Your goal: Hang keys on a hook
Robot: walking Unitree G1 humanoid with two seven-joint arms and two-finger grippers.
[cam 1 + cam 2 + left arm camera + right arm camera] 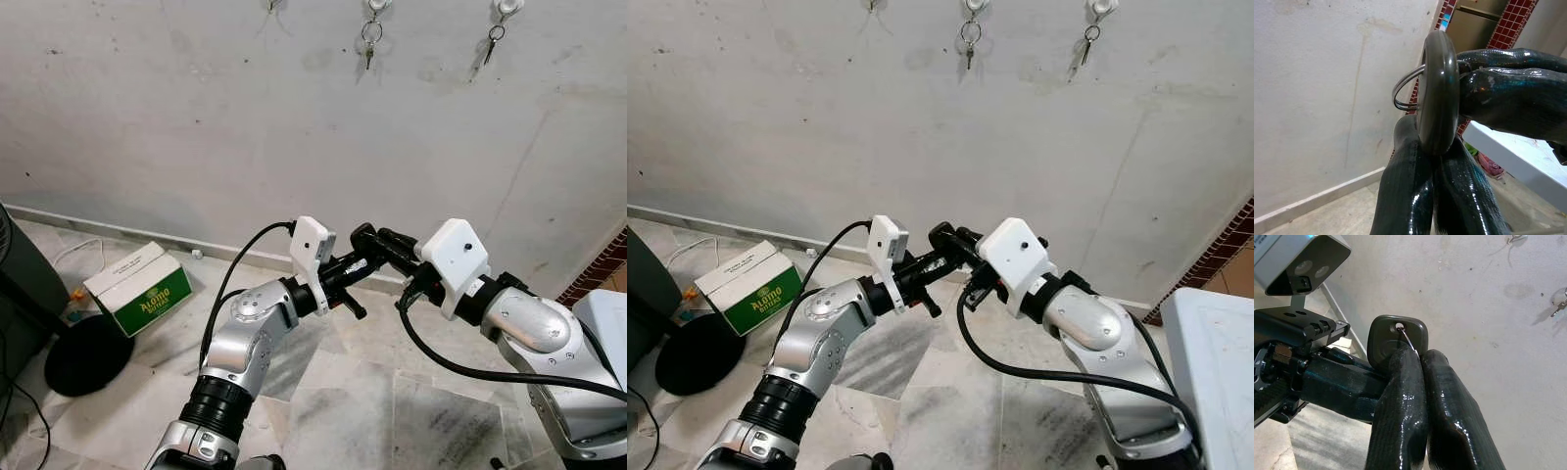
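Stained grey wall w/ hooks, marble floor; left gripper pinches dark key fob, right its ring.

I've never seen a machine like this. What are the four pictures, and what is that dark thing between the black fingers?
It is a humanoid robot with two silver arms. Two pictures come from cameras on its head, looking down at its own arms; the other two come from a camera on each wrist.

In front of its chest the left hand and right hand meet. The left is pinching a dark key fob, the right its wire ring.

High on the wall are hooks; two already carry keys. On the floor by the wall lies a green and white box.
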